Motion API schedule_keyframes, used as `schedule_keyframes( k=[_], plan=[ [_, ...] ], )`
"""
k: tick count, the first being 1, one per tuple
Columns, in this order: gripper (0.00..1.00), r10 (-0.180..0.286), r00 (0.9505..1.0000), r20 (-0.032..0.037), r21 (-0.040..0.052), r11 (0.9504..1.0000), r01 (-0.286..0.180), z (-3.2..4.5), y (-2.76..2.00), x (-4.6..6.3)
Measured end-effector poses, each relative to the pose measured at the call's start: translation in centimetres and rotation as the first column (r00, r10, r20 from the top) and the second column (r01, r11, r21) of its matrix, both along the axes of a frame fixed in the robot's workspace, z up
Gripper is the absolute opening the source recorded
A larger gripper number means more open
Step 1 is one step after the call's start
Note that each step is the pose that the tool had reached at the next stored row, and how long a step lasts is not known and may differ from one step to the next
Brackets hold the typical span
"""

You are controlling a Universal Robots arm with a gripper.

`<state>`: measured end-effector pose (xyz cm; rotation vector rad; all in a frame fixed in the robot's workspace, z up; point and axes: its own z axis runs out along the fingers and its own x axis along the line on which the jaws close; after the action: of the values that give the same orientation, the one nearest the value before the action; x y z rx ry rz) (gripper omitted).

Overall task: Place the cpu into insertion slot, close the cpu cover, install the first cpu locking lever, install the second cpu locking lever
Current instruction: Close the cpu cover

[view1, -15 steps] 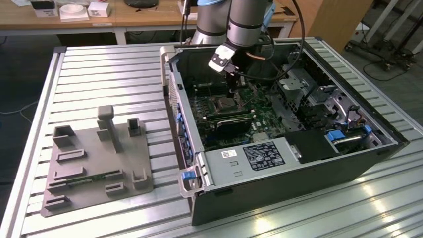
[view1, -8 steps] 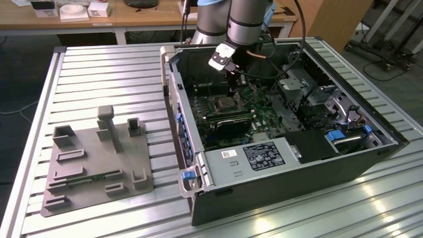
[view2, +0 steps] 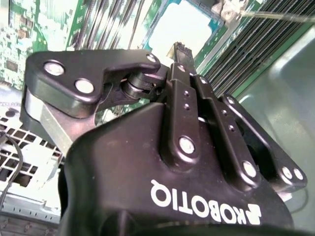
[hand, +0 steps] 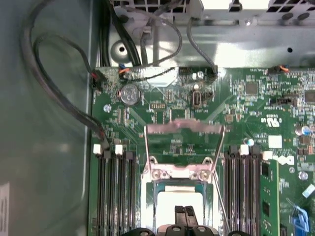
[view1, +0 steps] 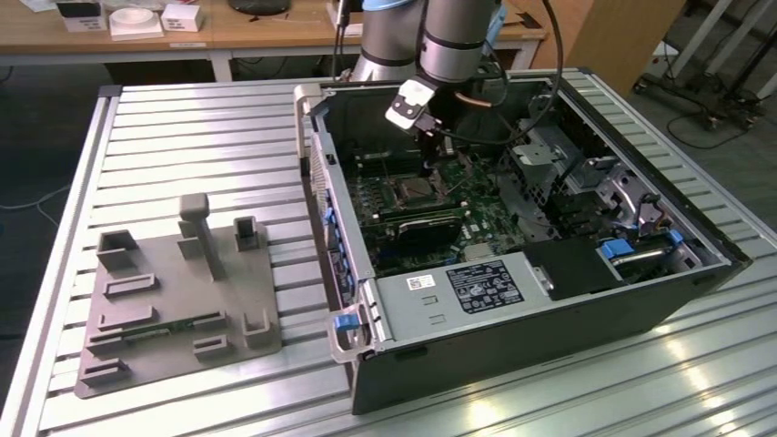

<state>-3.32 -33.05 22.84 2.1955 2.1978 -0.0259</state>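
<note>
Table [view1: 182,118]: slatted metal, carrying the open computer case and a grey fixture.
Computer case [view1: 680,291]: lying on its side with the panel off, inside facing up, on the exterior view's right part of the table.
Grey fixture [view1: 182,291]: flat plate with upright blocks, on the exterior view's left, well apart from the arm.
Arm [view1: 456,36]: reaching down into the case from the far side, above the motherboard.
Motherboard [hand: 246,113]: green, flat on the floor of the case, with long black memory slots [hand: 115,196] on both sides of the socket.
Gripper [view1: 425,171]: black, pointing down at the socket; seen close in both wrist views [hand: 184,212] [view2: 179,46].
Cpu cover [hand: 184,127]: thin silver frame, swung up and open on its hinge, not over the socket.
Insertion slot [hand: 147,196]: silver rim between the memory slots, directly under the gripper.
Cpu [hand: 170,201]: bright square lying flat inside the insertion slot, also pale behind the fingertip in the second wrist view [view2: 182,24].
Fingers [hand: 180,212]: pressed together, no gap, nothing between them; tips just over the cpu, contact with it not possible to tell.
Locking lever [hand: 220,196]: thin wire rod beside the slot, unlatched, swung up at an angle.
</note>
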Motion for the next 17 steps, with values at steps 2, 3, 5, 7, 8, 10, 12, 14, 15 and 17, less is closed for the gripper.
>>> schedule_keyframes(
  k=[2,3,5,7,8,10,12,14,15,17],
  plan=[
    [0.1,0.0,1.0,0.0,0.0001,1.0,0.0,0.0,0.0,0.3],
    [0.1,0.001,1.0,0.0,0.0002,1.0,-0.001,0.0,-0.01,0.4],
    [0.1,0.002,1.0,0.0,0.0002,1.0,-0.002,0.1,0.0,0.4],
    [0.1,0.003,1.0,0.0,0.0002,1.0,-0.003,0.46,0.0,0.4],
    [0.1,0.003,1.0,0.0,0.0003,1.0,-0.003,0.67,0.0,0.4],
    [0.1,0.003,1.0,0.0001,0.0004,1.0,-0.003,1.09,0.0,0.4],
    [0.1,0.004,1.0,0.0,0.0003,1.0,-0.004,1.54,0.0,0.4],
    [0.1,0.004,1.0,0.0001,0.0004,1.0,-0.004,1.91,0.0,0.4],
    [0.1,0.004,1.0,0.0,0.0003,1.0,-0.004,2.04,0.0,0.4],
    [0.1,0.004,1.0,0.0,0.0003,1.0,-0.004,2.18,0.0,0.4]
  ],
)
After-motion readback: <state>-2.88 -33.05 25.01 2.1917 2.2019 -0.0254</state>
